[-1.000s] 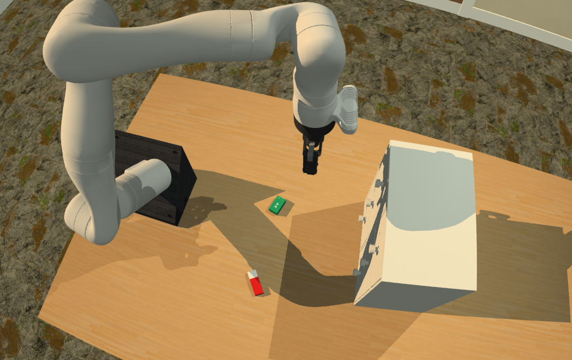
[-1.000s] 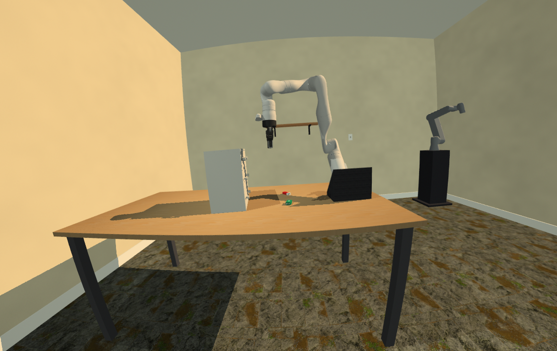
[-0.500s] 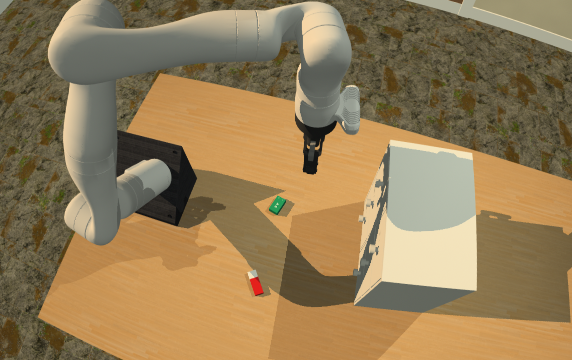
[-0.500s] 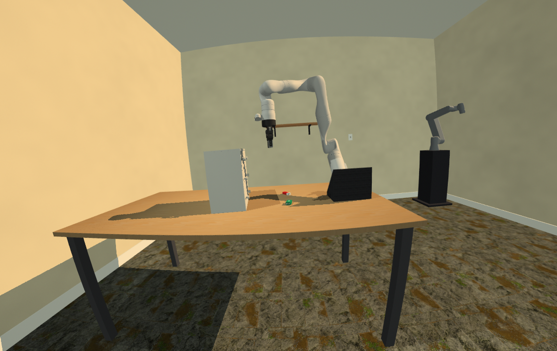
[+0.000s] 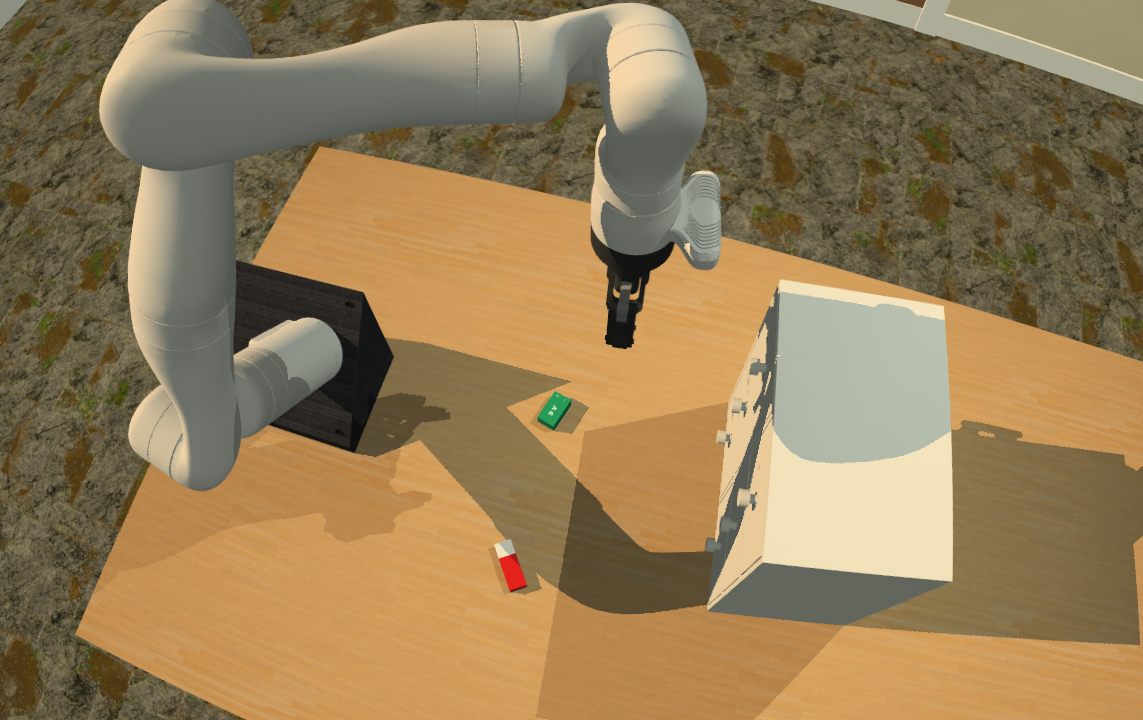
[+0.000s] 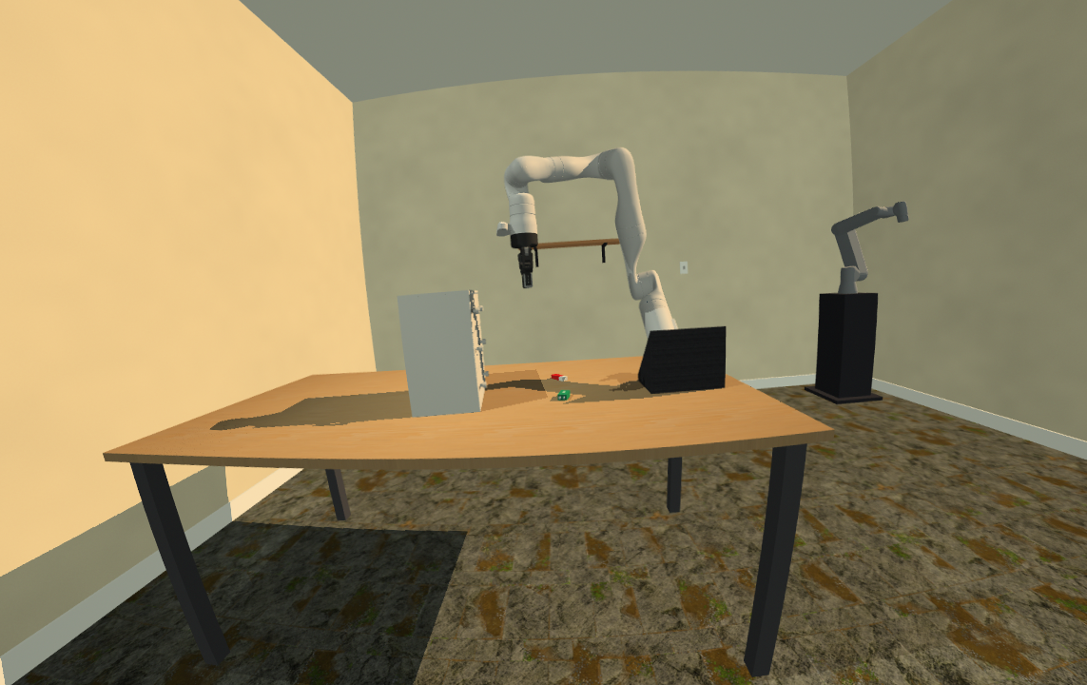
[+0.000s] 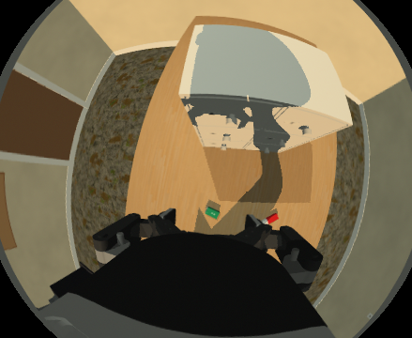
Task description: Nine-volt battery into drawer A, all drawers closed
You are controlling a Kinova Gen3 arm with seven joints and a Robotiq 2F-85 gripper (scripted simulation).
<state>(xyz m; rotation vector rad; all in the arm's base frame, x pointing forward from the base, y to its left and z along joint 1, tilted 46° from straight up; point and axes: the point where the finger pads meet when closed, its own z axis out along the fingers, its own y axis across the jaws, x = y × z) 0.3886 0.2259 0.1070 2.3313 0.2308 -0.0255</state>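
Observation:
The green nine-volt battery (image 5: 553, 410) (image 6: 563, 395) (image 7: 212, 213) lies flat on the table, in front of the chest's drawer side. The white chest (image 5: 861, 376) (image 6: 440, 358) (image 7: 248, 61) stands upright. Its drawer fronts carry several small knobs, and all the drawers look pushed in. The letters on the drawers cannot be read. My gripper (image 5: 619, 344) (image 6: 527, 285) (image 7: 210, 220) points down, open and empty. It hangs high above the table, between the battery and the chest, touching neither.
A red and white block (image 5: 512, 571) (image 6: 557, 376) (image 7: 272, 219) lies on the table (image 5: 432, 662) (image 6: 615, 434), apart from the battery. The black arm mount (image 5: 374, 367) (image 6: 688, 359) stands at the table's other end, opposite the chest.

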